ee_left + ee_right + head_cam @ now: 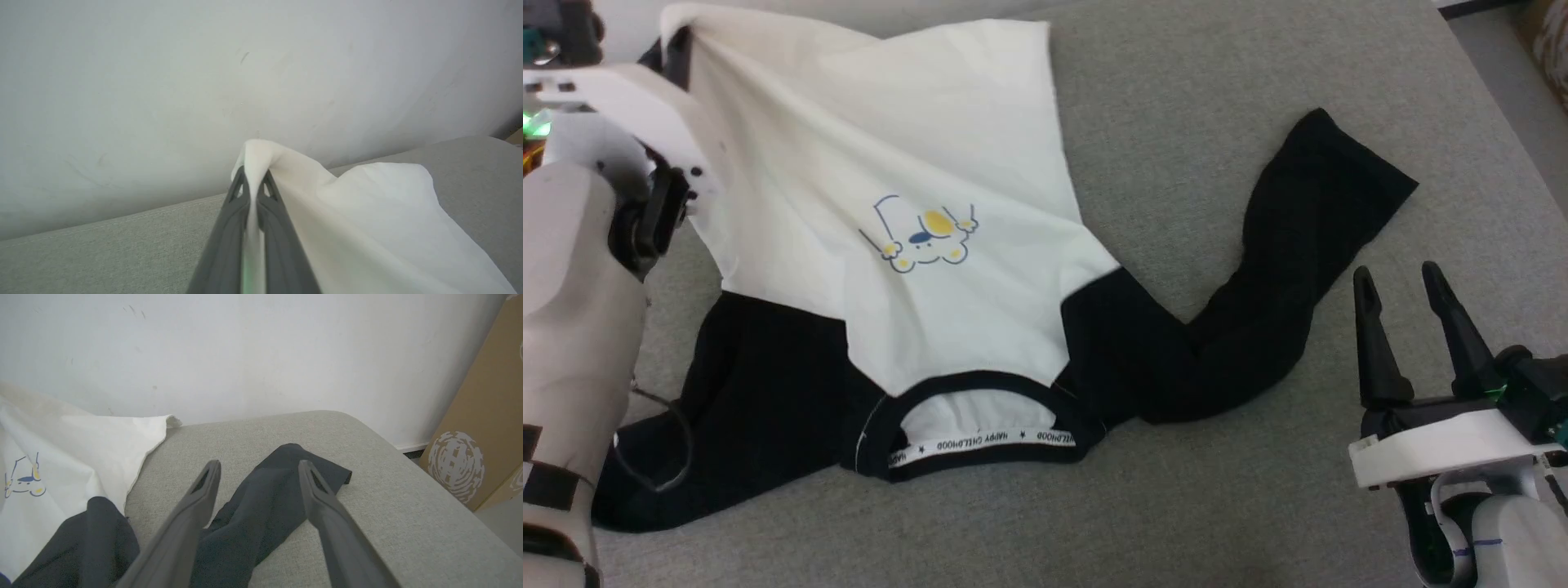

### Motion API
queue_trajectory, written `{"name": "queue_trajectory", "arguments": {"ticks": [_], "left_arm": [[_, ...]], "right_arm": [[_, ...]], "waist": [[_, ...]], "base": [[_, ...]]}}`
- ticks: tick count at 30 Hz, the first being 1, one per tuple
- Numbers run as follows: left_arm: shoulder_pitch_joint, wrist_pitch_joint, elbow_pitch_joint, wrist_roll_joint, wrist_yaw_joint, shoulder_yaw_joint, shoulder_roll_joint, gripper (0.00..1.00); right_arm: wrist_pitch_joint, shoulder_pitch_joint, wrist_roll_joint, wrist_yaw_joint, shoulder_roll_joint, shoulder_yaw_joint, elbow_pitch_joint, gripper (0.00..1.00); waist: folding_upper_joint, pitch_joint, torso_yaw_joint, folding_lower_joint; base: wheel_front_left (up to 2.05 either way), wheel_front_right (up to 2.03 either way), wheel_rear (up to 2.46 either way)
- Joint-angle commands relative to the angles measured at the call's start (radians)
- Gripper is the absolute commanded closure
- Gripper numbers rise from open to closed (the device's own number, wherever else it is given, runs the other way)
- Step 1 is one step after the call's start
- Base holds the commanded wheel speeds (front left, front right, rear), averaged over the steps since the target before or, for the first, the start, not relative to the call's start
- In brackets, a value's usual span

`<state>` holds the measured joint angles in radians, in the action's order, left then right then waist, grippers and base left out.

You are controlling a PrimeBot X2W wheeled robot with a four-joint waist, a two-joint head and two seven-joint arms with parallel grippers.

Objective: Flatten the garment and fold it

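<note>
Now your left gripper (253, 176) clenches a corner of the cream-white, black-sleeved shirt (890, 147); right gripper (1398, 282) hangs released beside a sleeve.

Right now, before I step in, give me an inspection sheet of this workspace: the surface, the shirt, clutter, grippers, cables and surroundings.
surface: grey fabric cushion, flat where bare.
job's things: garment lies print up, collar nearest the robot, one black sleeve bent out on the cushion, far left hem corner lifted.
clutter: nothing seen.
grippers: left gripper shut on the garment's cream hem corner; right gripper open, holding nothing, beside the sleeve.
cables: thin dark cable loop by the left forearm, over the other sleeve.
surroundings: pale wall behind the cushion; cardboard box at its right.
</note>
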<state>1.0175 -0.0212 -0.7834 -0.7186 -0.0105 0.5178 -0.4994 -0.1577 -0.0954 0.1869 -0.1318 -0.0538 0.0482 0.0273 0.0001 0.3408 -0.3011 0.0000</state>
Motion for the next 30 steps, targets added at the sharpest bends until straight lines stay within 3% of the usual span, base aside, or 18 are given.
{"name": "queue_trajectory", "arguments": {"ticks": [1, 2, 3, 6, 10, 16, 19, 24, 30], "left_arm": [[0.004, 0.018, -0.017, 0.012, -0.005, -0.002, -0.003, 1.0], [-0.001, 0.025, -0.032, 0.017, 0.003, 0.006, 0.0, 1.0], [-0.008, 0.029, -0.044, 0.017, 0.022, 0.015, 0.006, 0.0], [-0.026, 0.063, -0.082, 0.033, 0.041, 0.038, 0.018, 0.0], [-0.04, 0.191, -0.096, 0.038, 0.041, 0.028, 0.039, 0.0], [-0.104, 0.279, -0.005, 0.059, 0.045, 0.004, 0.069, 0.0], [-0.187, 0.282, 0.102, 0.082, 0.041, -0.018, 0.078, 0.0], [-0.405, 0.283, 0.368, 0.134, -0.02, -0.097, 0.097, 0.0], [-0.697, 0.283, 0.671, 0.218, -0.09, -0.156, 0.136, 0.0]], "right_arm": [[0.007, 0.0, -0.003, 0.001, 0.003, 0.0, -0.006, 0.0], [0.016, 0.001, -0.003, 0.001, 0.003, 0.0, -0.013, 0.0], [0.026, 0.003, -0.002, 0.001, 0.003, 0.0, -0.02, 0.0], [0.056, 0.006, 0.0, 0.001, 0.003, 0.001, -0.043, 0.0], [0.108, 0.003, -0.003, 0.001, 0.004, 0.02, -0.068, 0.0], [0.264, -0.048, -0.051, 0.001, -0.032, 0.095, -0.099, 0.0], [0.405, -0.09, -0.059, 0.001, -0.065, 0.123, -0.134, 0.0], [0.614, -0.155, -0.063, 0.001, -0.126, 0.169, -0.196, 0.0], [0.729, -0.176, -0.086, 0.001, -0.17, 0.249, -0.281, 0.0]], "waist": [[-0.0001, -0.006, 0.012, 0.0], [-0.0001, -0.006, 0.016, 0.0], [-0.0001, -0.007, 0.02, 0.0], [-0.0001, -0.013, 0.035, 0.0], [-0.0001, -0.035, 0.065, 0.0], [-0.0001, -0.093, 0.146, 0.0], [-0.0001, -0.119, 0.199, 0.0], [-0.0001, -0.148, 0.3, 0.0], [-0.0001, -0.163, 0.407, 0.0]], "base": [[0.0, 0.0, 0.0], [0.0, 0.0, 0.0], [0.0, 0.0, 0.0], [0.0, 0.0, 0.0], [0.0, 0.0, 0.0], [0.0, 0.0, 0.0], [0.0, 0.0, 0.0], [0.0, 0.0, 0.0], [0.0, 0.0, 0.0]]}}
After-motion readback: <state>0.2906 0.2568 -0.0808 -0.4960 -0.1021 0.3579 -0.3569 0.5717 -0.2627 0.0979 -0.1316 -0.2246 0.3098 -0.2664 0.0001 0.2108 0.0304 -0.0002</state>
